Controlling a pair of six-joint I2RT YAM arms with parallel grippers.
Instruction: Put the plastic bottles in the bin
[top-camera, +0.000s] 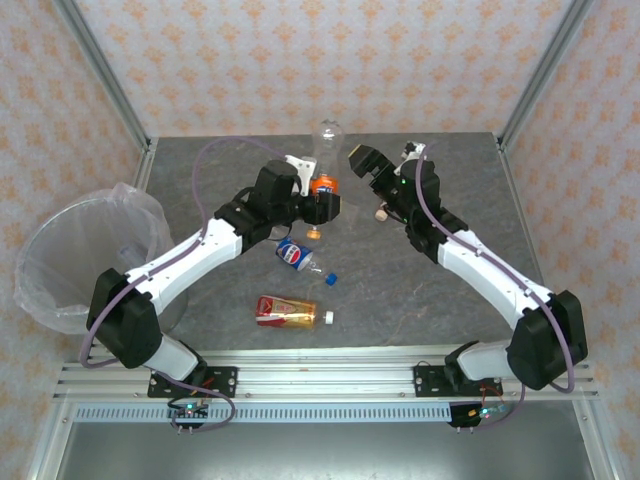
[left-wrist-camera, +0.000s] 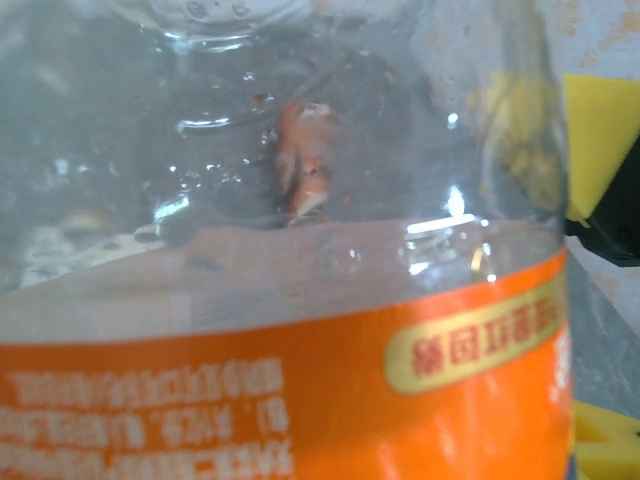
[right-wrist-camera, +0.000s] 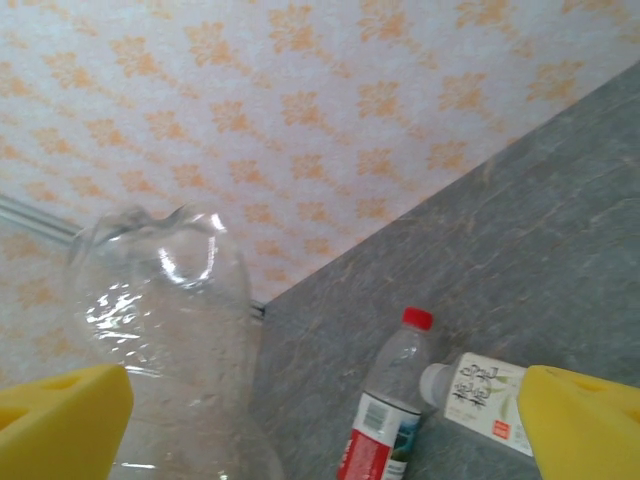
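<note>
Left gripper (top-camera: 318, 197) clamped on orange-label bottle (top-camera: 327, 145), cap down, above table (top-camera: 400, 300).
Right gripper (right-wrist-camera: 325, 400) wide open, empty. Bin (top-camera: 40, 290) far left; blue-label bottle (top-camera: 297, 256) and red-label bottle (top-camera: 288, 310) lie on table.

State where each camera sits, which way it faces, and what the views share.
Top external: above and behind the bases, looking down on the grey table; both arms, left end effector and right end effector show.
Left wrist: on the left arm, right against the clear orange-labelled plastic bottle it grips; one yellow fingertip at right.
Right wrist: on the right arm, facing across the table to the patterned wall; yellow fingertips spread wide.
Shared: all three apparently see that bottle.
</note>
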